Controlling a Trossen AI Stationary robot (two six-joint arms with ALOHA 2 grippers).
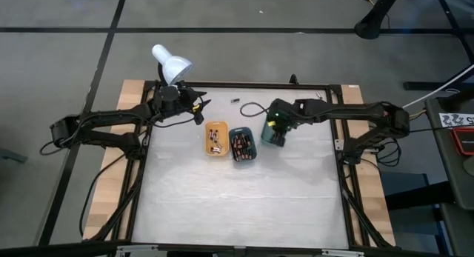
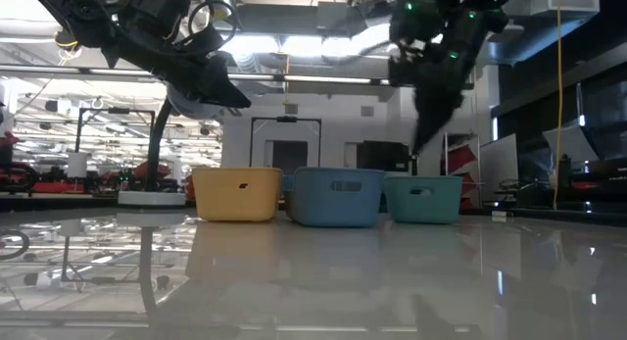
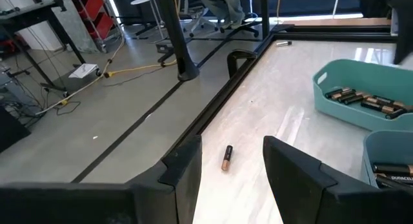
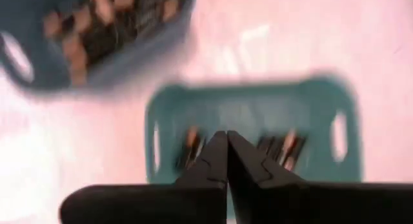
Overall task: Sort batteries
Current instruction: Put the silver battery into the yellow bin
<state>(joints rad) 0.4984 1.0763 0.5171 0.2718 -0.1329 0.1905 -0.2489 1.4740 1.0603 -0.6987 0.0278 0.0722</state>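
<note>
**A:** So where's everything sitting right now?

**B:** Three small trays in a row near the far edge of the tabletop (image 1: pixel 237 205), around the middle: an orange tray (image 1: pixel 216 139), a dark teal tray (image 1: pixel 242 145) touching it, and a green tray (image 1: pixel 272 134) just beside that. All three have batteries (image 1: pixel 241 144) in them. There are also two loose batteries (image 3: pixel 226 157) lying on the tabletop near the far edge, close to the frame.

**A:** And the arms?

**B:** The right gripper (image 4: pixel 226 141) is right over the green tray, pointing down into it, fingers pressed together with nothing between them. In its wrist view you can see batteries on the tray floor just past the fingertips, a bit blurry.

**A:** Left one?

**B:** The left gripper (image 3: pixel 231 150) hangs above the far left corner, next to a white lamp (image 1: pixel 172 64). Its fingers are spread apart and empty, and one loose battery shows in the gap between them, down on the surface.
</note>
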